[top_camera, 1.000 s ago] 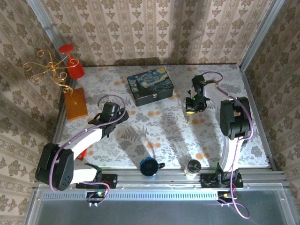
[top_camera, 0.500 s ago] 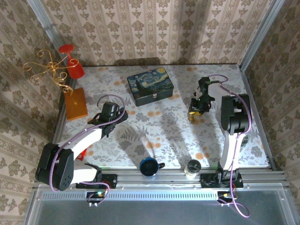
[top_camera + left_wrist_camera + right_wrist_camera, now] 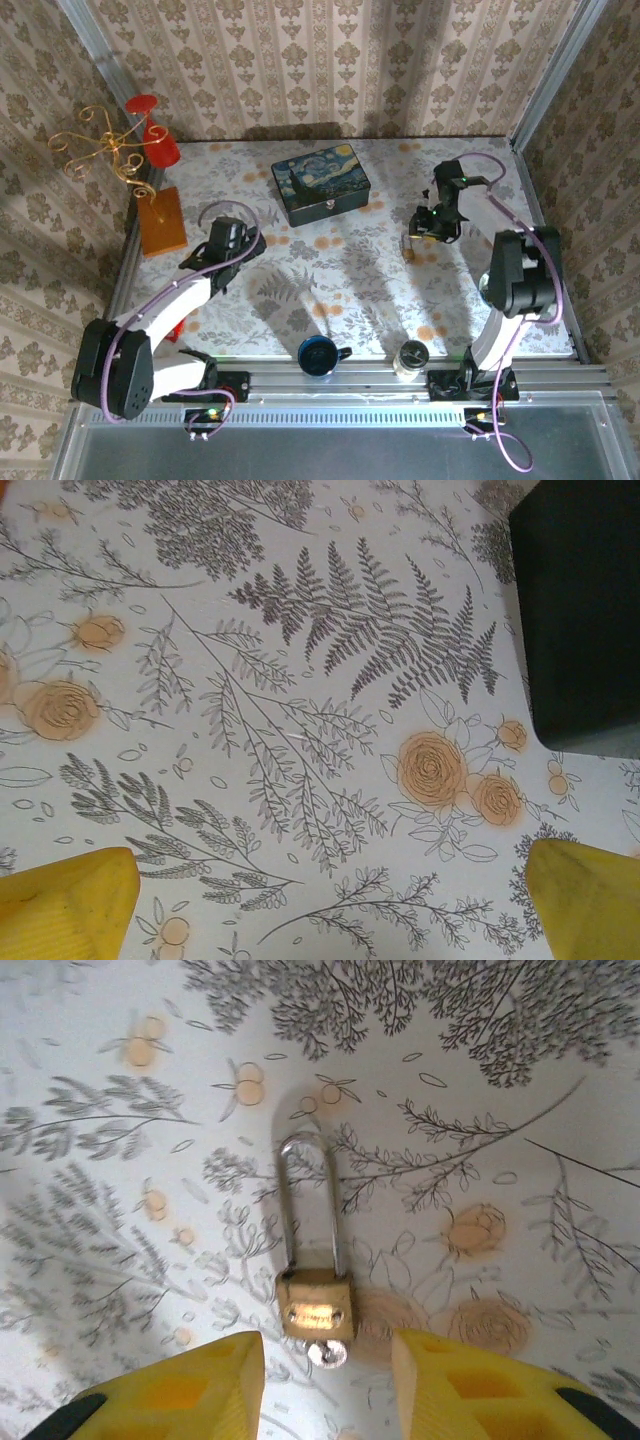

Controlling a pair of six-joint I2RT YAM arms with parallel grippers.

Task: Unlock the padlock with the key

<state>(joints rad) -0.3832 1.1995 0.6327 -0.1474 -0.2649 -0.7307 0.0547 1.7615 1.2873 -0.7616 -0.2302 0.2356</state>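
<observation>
The floral table (image 3: pixel 340 275) bears a painted tin (image 3: pixel 322 184), a padlock (image 3: pixel 316 1306) and a wooden block (image 3: pixel 163 221).

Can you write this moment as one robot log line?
right claw: open, near padlock | padlock: flat on table | left claw: open, over table

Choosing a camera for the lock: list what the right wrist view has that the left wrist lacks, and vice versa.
Right wrist: the padlock lying just ahead of the right gripper's open fingers. Left wrist: a dark box at the upper right, beyond the left gripper's open fingers. Shared: the floral tablecloth and yellow fingertips at the bottom.
</observation>
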